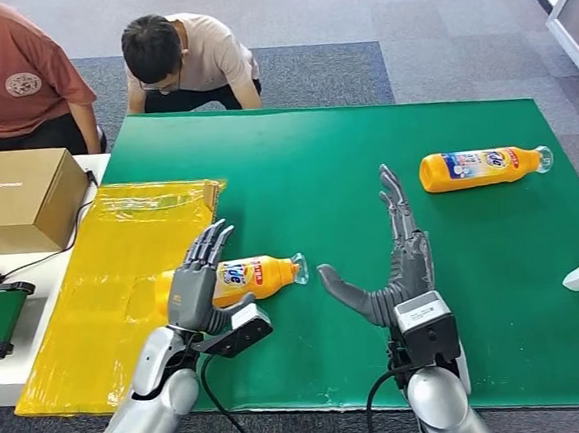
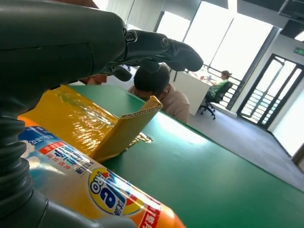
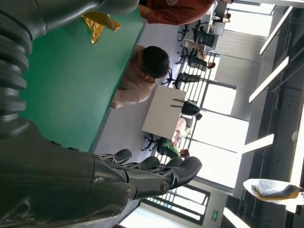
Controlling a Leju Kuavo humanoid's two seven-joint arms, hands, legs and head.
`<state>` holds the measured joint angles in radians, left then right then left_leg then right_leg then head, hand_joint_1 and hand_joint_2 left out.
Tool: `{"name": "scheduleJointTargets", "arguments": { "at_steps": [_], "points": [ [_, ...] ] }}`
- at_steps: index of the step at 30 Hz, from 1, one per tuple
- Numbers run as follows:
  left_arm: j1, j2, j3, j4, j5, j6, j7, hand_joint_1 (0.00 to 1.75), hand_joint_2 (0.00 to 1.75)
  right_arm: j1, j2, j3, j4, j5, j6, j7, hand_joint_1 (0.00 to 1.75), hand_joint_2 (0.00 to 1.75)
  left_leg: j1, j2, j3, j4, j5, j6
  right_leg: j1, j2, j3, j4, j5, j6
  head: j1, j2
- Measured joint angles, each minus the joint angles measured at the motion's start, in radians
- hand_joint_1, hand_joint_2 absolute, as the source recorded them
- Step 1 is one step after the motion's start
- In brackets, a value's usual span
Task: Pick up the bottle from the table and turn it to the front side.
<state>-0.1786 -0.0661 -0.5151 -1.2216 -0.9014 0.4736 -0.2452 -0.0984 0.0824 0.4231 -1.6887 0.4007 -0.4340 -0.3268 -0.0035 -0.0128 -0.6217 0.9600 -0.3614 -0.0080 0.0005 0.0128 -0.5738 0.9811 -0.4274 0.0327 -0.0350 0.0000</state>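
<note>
Lower left of centre in the head view, an orange bottle (image 1: 257,276) with a blue-and-red label and a clear cap lies on its side on the green mat (image 1: 341,333), cap toward the frame's middle, while the left hand (image 1: 197,282) rests over its base end with fingers extended across it, and I cannot tell whether they actually grip. The bottle's base is hidden behind that hand, and in the left wrist view its label text is too blurred to read. The right hand (image 1: 396,258) hovers with fingers spread, holding nothing, right of centre; a second orange bottle (image 1: 483,167) lies at upper right, yellow plastic sheeting (image 1: 103,291) covers the left, and two people (image 1: 183,59) crouch at the far table edge on grey carpet.
</note>
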Motion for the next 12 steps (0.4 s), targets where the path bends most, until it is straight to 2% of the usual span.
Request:
{"name": "scheduleJointTargets", "arguments": {
  "at_steps": [3,4,6,8,10,12],
  "points": [
    [0.002,0.001,0.000,-0.006,0.012,-0.004,-0.003,0.00,1.75,0.001,0.000,-0.001,-0.001,0.001,-0.001,0.000,0.00,1.75,0.000,0.000,0.000,0.000,0.000,0.000,0.000,0.000,0.000,0.000,0.000,0.000,0.000,0.000],
    [0.017,0.001,0.002,-0.037,0.067,-0.014,-0.016,0.00,1.75,0.009,0.000,-0.007,-0.006,0.006,-0.005,0.000,0.00,1.75,0.000,0.000,0.000,0.000,0.000,0.000,0.000,0.000,0.000,0.000,0.000,0.000,0.000,0.000],
    [0.100,0.003,0.030,-0.196,0.333,-0.058,-0.085,0.00,1.75,0.045,-0.001,-0.028,-0.022,-0.018,0.018,0.006,0.00,1.75,0.000,0.000,0.000,0.000,-0.001,0.000,0.000,0.000,0.000,0.000,-0.001,0.000,0.000,0.000],
    [0.200,0.003,0.073,-0.370,0.660,-0.133,-0.162,0.00,1.75,0.083,-0.002,-0.046,-0.034,-0.120,0.099,0.012,0.00,1.75,0.000,0.000,0.000,0.000,-0.003,0.000,0.000,0.000,0.000,0.000,-0.002,-0.001,0.000,0.000],
    [0.267,0.000,0.114,-0.455,0.877,-0.225,-0.207,0.00,1.75,0.099,-0.004,-0.051,-0.033,-0.292,0.228,0.016,0.00,1.75,0.000,0.000,0.000,0.000,-0.003,0.000,0.000,0.000,0.000,0.000,-0.003,-0.001,0.000,0.000],
    [0.313,-0.004,0.148,-0.503,0.995,-0.294,-0.231,0.00,1.75,0.107,-0.006,-0.053,-0.026,-0.423,0.331,0.024,0.00,1.75,0.000,0.000,0.000,0.000,-0.004,0.000,0.000,0.000,0.000,0.000,-0.004,0.000,0.000,0.000]
  ]
}}
